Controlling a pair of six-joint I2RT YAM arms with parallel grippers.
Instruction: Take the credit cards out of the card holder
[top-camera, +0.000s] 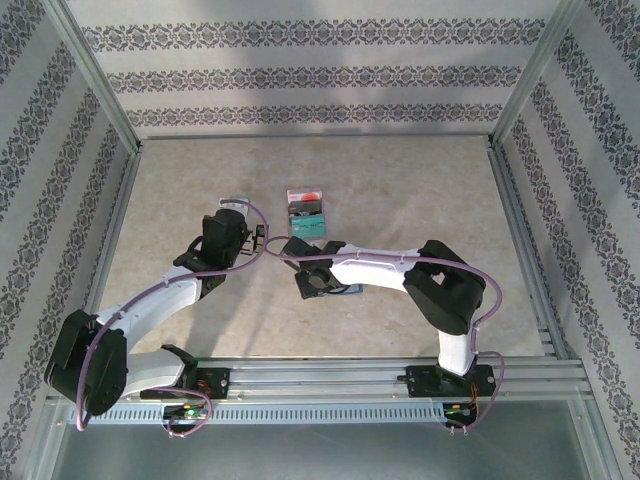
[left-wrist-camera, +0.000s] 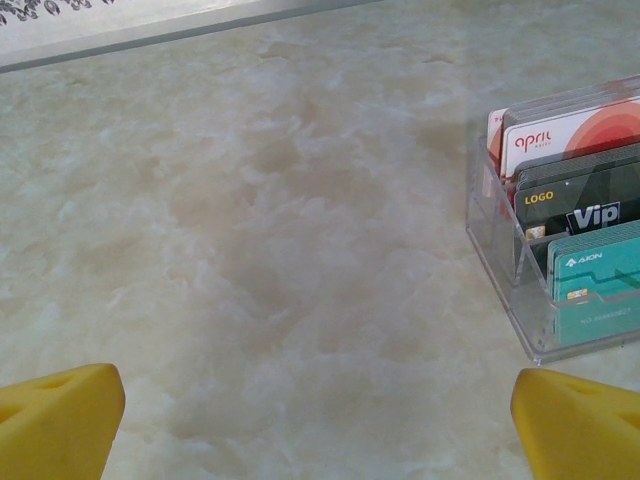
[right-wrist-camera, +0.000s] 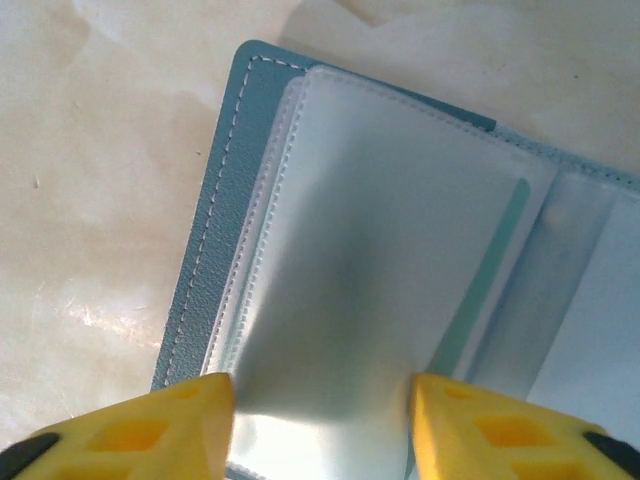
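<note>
desk: a pale marbled surface (top-camera: 420, 190) inside patterned walls; both arms reach out over its middle.

left arm: it (top-camera: 150, 300) stretches from the near left corner toward the centre.

right arm: it (top-camera: 380, 268) bends from the near right and points left, ending close to the left arm's wrist.

card holder: a slate-blue wallet (right-wrist-camera: 215, 200) lying open and flat on the desk directly under the right wrist camera. Its stitched cover edge frames clear plastic sleeves. A thin teal strip (right-wrist-camera: 490, 270) shows along one sleeve; whether it is a card's edge, I cannot tell.

clear stand: a see-through slotted rack (left-wrist-camera: 500, 270) sits on the desk beyond the two wrists, seen from above at (top-camera: 306, 212).

credit cards: three (left-wrist-camera: 580, 205) stacks stand upright in the rack, one behind another. The red-and-white cards are farthest from the left wrist camera, the dark cards are in the middle, and the teal-green cards are nearest.

left tool: it (left-wrist-camera: 320, 420) is spread wide, its yellow fingertips (left-wrist-camera: 60, 420) at the far corners of the view over bare desk. It holds nothing, and the rack is off to its right.

right tool: it (right-wrist-camera: 320, 430) is spread, with one yellow fingertip (right-wrist-camera: 150, 430) at each side of the near sleeve. It pinches nothing; whether the tips touch the plastic, I cannot tell.
</note>
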